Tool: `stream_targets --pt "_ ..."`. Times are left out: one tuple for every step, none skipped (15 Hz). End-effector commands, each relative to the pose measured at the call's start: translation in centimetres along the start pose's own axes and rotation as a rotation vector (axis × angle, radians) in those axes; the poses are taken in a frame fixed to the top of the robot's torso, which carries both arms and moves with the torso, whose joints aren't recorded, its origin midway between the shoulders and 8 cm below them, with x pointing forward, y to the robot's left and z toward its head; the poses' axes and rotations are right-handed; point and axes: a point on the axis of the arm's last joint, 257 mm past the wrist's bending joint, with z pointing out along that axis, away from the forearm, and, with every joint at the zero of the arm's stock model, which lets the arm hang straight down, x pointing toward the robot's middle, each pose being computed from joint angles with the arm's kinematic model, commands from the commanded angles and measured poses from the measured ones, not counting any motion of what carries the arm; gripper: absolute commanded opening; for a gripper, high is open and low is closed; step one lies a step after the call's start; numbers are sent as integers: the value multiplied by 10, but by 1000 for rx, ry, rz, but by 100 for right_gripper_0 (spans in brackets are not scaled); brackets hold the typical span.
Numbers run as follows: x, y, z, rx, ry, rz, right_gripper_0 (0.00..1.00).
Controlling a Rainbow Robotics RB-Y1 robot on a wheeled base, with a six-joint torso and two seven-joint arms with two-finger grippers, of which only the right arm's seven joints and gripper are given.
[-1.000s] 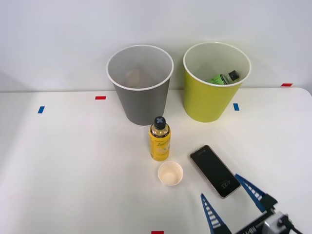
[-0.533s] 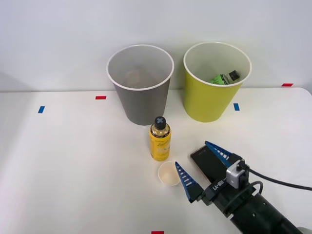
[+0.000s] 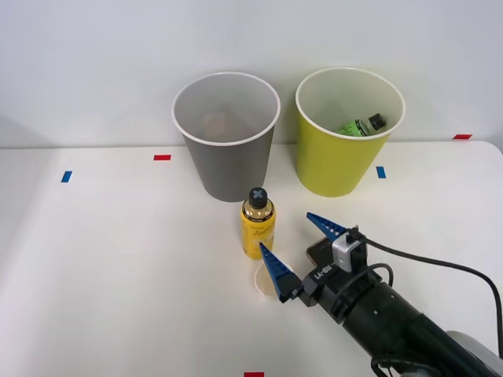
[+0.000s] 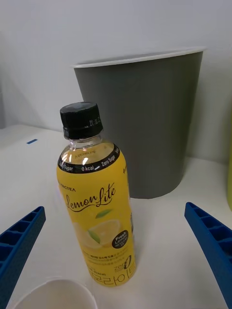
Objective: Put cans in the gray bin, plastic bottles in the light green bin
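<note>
A yellow plastic bottle (image 3: 257, 225) with a black cap stands upright on the white table, just in front of the gray bin (image 3: 226, 137). The light green bin (image 3: 346, 133) stands to the gray bin's right with a greenish bottle (image 3: 361, 125) lying inside. My right gripper (image 3: 299, 247) is open, just short of the yellow bottle on its near right side. In the right wrist view the yellow bottle (image 4: 96, 203) stands between and beyond my two blue fingers (image 4: 208, 241), with the gray bin (image 4: 145, 120) behind it. No cans show.
A small white paper cup (image 3: 266, 280) sits directly under my left finger, its rim (image 4: 53, 294) in the right wrist view. A black phone (image 3: 317, 251) lies under my wrist. Red and blue tape marks (image 3: 162, 157) dot the table (image 3: 118, 259).
My right arm has moved forward and left from the table's near right corner, over the phone and cup, bringing the open gripper close to the yellow bottle. Bottle, cup and bins stay put.
</note>
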Motion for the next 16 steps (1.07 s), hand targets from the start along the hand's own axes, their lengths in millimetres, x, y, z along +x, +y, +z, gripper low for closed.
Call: stream_targets --pt "-3 10 17 -19 15 8 100" --pt "-2 10 21 -19 21 8 100" --pt "0 7 26 -15 21 10 100" --pt "4 4 32 -8 20 14 100" --pt "3 3 40 -5 13 17 100" --pt "2 3 45 -3 10 22 100" --pt "1 3 51 -3 4 26 100" --pt "-2 4 56 -4 -3 30 100" --pt "-5 5 59 -6 -9 30 100" --pt "-4 5 59 -6 -7 29 100" --pt "-3 5 59 -7 -2 28 100" --pt "-2 5 59 -8 1 24 100" --pt "-1 7 58 -12 1 22 100" --pt "1 9 58 -15 6 20 100" --pt "1 10 58 -17 8 14 100" --pt "5 11 58 -19 22 10 100"
